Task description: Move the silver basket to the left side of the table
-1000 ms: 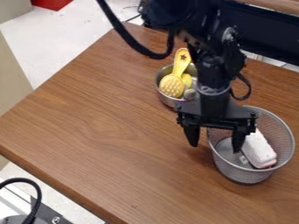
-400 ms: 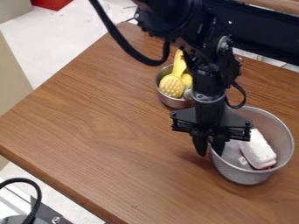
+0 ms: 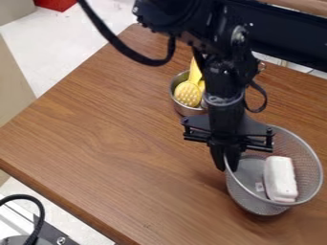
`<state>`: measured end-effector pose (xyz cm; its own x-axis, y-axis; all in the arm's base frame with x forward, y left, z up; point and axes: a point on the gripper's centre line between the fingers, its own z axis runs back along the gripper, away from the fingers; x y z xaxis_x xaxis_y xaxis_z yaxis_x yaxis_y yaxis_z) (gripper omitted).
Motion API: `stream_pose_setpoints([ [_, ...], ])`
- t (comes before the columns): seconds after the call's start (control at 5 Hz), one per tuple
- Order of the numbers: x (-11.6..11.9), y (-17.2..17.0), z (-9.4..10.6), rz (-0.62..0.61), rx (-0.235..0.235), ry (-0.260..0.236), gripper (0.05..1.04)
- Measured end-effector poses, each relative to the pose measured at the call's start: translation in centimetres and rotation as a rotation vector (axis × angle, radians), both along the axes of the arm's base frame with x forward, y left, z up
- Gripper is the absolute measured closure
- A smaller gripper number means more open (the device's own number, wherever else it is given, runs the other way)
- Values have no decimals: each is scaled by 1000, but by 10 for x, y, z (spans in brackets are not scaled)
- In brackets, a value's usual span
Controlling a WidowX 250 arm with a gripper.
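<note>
Your table (image 3: 115,143) is brown wood-grain; pale floor (image 3: 70,52) beyond. Pot (image 3: 186,111) with yellow brush (image 3: 188,94) stands near the basket (image 3: 256,203), which sits at the table's right in your view, white block (image 3: 279,179) inside. Your gripper (image 3: 226,169), jaws wide earlier, now has them nearly together, pinching the basket's rim. Basket shifted slightly down your view; block turned.

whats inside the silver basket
A white, rounded, oblong block lies in the silver wire-mesh basket, toward its right side. The basket floor beneath the block is covered, so whatever may be under it can't be seen.
</note>
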<state>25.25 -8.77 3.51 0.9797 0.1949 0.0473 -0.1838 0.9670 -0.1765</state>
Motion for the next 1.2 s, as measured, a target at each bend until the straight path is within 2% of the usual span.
stream_pose_setpoints([
  [0.2,-5,4,17,-21,-43,-1,1029],
  [0.4,-16,24,36,-37,-80,-24,1029],
  [0.6,-33,61,58,-29,-94,-21,1029],
  [0.8,-43,100,61,42,-53,11,1029],
  [1.0,-29,137,66,116,-40,-6,1029],
  [1.2,-10,173,63,210,-55,-30,1029],
])
